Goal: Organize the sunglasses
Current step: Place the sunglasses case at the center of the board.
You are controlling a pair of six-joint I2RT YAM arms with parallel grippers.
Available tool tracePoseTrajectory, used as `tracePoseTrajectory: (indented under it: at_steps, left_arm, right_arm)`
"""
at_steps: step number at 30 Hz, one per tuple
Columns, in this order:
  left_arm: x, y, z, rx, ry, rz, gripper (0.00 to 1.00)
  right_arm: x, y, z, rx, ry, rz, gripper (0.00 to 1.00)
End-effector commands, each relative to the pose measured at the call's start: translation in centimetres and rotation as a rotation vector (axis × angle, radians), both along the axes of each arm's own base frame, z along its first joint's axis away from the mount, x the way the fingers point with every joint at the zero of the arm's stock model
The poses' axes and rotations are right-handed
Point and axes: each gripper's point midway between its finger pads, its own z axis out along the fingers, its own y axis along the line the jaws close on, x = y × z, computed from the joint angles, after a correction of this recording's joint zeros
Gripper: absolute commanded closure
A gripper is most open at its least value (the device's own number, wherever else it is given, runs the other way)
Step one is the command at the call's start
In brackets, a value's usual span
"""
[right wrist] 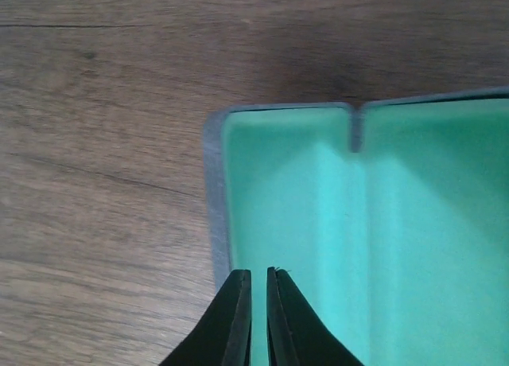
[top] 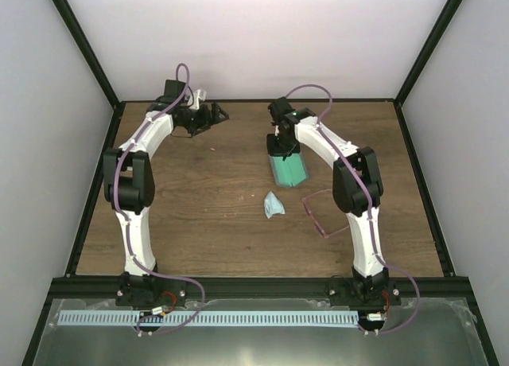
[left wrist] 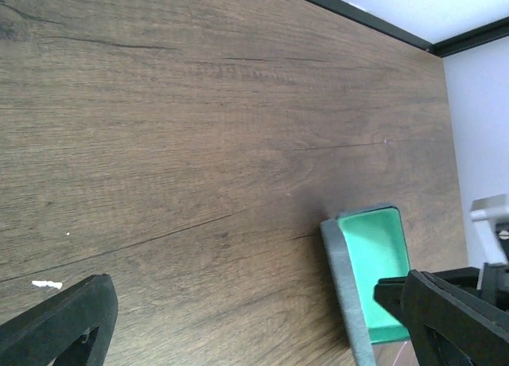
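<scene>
The pink translucent sunglasses (top: pixel 318 223) lie on the table to the left of the right arm, with no gripper on them. The grey-blue case (top: pixel 288 169) lies open at mid-table with its green inside up. It also shows in the left wrist view (left wrist: pixel 367 258) and the right wrist view (right wrist: pixel 334 215). My right gripper (top: pixel 280 149) hovers over the case's far end. In its wrist view (right wrist: pixel 254 274) the fingers are almost together with nothing between them. My left gripper (top: pixel 208 118) is open and empty at the far left, and its wrist view (left wrist: pixel 254 334) looks over mostly bare wood.
A small light-blue cloth (top: pixel 274 204) lies crumpled just in front of the case, left of the sunglasses. Black frame rails (top: pixel 254 101) border the wooden table, with white walls beyond them.
</scene>
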Motion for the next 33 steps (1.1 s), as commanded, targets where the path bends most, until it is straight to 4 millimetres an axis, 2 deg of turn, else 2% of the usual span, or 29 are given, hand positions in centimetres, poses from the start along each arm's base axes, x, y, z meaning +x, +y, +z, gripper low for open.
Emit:
tracePoseTrajectory:
  at_steps: [1, 6, 8, 13, 18, 22, 29, 33]
  left_arm:
    - [0.8, 0.6, 0.7, -0.030, -0.014, 0.011, 0.00]
    - [1.0, 1.3, 0.7, -0.035, -0.010, 0.023, 0.00]
    - [1.0, 1.3, 0.7, -0.035, -0.011, 0.022, 0.00]
    - [0.4, 1.6, 0.7, -0.025, -0.011, 0.027, 0.00]
    - [0.2, 1.3, 0.0, -0.030, 0.003, 0.023, 0.00]
    - [0.2, 0.5, -1.0, -0.030, 0.017, 0.012, 0.00]
    - [0.9, -1.3, -3.3, -0.015, 0.024, -0.033, 0.00]
    - [0.5, -4.2, -4.7, 0.053, -0.030, -0.140, 0.00]
  right_arm:
    - [0.1, 3.3, -1.4, 0.148, 0.016, 0.042, 0.93]
    - [-0.6, 4.1, -3.5, 0.191, 0.053, 0.057, 0.94]
    - [-1.2, 3.9, -5.3, 0.179, 0.091, 0.054, 0.95]
    - [-2.7, 3.5, -7.9, 0.157, 0.138, 0.053, 0.94]
    - [-3.5, 3.5, -7.8, 0.094, 0.109, 0.078, 0.90]
    - [-3.4, 4.6, -4.2, 0.122, 0.034, 0.110, 0.84]
    - [-2.7, 6.1, 4.4, 0.252, -0.110, 0.121, 0.77]
    - [-2.6, 5.3, 9.0, 0.277, -0.221, 0.116, 0.71]
